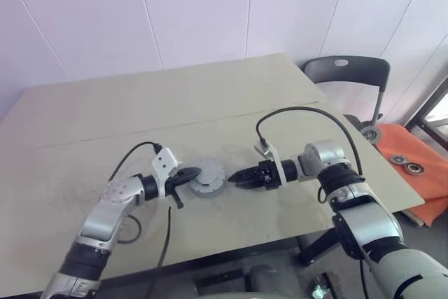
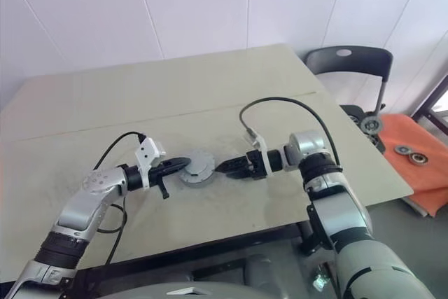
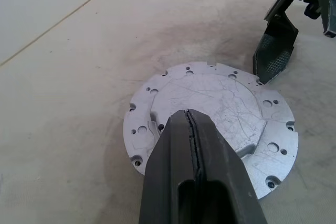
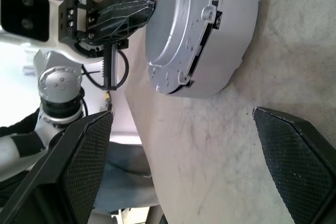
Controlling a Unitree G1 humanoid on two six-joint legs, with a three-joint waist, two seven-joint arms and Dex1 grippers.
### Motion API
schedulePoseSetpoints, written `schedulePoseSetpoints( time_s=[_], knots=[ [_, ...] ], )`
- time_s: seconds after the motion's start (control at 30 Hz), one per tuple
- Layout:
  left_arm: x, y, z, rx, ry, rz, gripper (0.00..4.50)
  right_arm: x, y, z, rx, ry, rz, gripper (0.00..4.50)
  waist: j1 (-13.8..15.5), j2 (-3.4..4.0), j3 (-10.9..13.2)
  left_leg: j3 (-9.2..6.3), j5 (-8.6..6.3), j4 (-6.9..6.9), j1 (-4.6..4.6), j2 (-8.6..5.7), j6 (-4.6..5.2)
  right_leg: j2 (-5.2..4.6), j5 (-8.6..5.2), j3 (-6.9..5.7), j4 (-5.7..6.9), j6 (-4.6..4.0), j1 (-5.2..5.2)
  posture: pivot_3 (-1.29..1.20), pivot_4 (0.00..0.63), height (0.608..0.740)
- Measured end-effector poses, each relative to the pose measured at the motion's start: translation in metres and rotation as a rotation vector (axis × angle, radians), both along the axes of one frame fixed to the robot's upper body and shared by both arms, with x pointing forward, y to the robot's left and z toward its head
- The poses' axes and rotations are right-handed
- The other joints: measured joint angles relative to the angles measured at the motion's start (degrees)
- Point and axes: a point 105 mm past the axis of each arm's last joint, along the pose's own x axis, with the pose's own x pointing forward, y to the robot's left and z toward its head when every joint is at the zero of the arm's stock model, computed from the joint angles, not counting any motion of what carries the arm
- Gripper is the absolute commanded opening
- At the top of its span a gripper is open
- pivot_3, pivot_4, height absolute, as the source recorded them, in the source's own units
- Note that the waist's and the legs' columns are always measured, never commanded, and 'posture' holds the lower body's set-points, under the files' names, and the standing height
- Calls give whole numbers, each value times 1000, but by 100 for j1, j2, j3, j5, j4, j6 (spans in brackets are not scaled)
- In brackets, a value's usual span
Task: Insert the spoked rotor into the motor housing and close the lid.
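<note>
Bench (image 1: 105, 103), big and pale, carries the work. A dark chair (image 1: 348, 71) stands past its far right corner, and an orange mat (image 1: 413, 162) with small round parts lies off to the right.

Near the front middle of the bench sits the lid (image 3: 210, 124). It is a flat round grey metal disc with a raised middle part, fine scratches and many small holes around the edge. It lies on top of the housing (image 4: 231, 35), a round pale grey body. From the side, a thin dark gap shows between the two. The inside of the housing is hidden, so I cannot tell if the rotor is in there.

The left claw (image 1: 190, 173) is shut, its two black fingers pressed tight together. Its tip rests at the lid's left edge. Whether it presses down is hard to tell.

The right claw (image 1: 236, 175) is open wide, and it holds nothing. It sits just to the right of the lid, pointing at it. One finger (image 3: 274, 51) tip is right at the lid's rim.

The head views show the lid only as a small grey disc between the two claws.
</note>
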Motion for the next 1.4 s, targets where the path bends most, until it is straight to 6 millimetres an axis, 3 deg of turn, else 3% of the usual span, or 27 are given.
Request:
schedulePoseSetpoints(
  time_s=[0.6,1.07,1.4],
  knots=[
    [1,-5,-2,-39,-6,45,0,5,24,5,-92,13,19,4480,38,-3,-9,-3,0,3,-3,0,0,1,1,0,2,1,-1,0,0,740],
    [0,6,-6,-35,-3,110,0,9,47,-5,3,123,-62,4480,-143,-15,-32,-5,0,2,11,1,0,6,1,1,14,-4,27,0,0,740],
    [1,9,-6,-27,-3,119,0,12,53,-7,39,165,-129,4480,-174,-17,-33,-8,0,1,32,1,-1,11,3,1,21,-6,19,0,0,740]
  ],
)
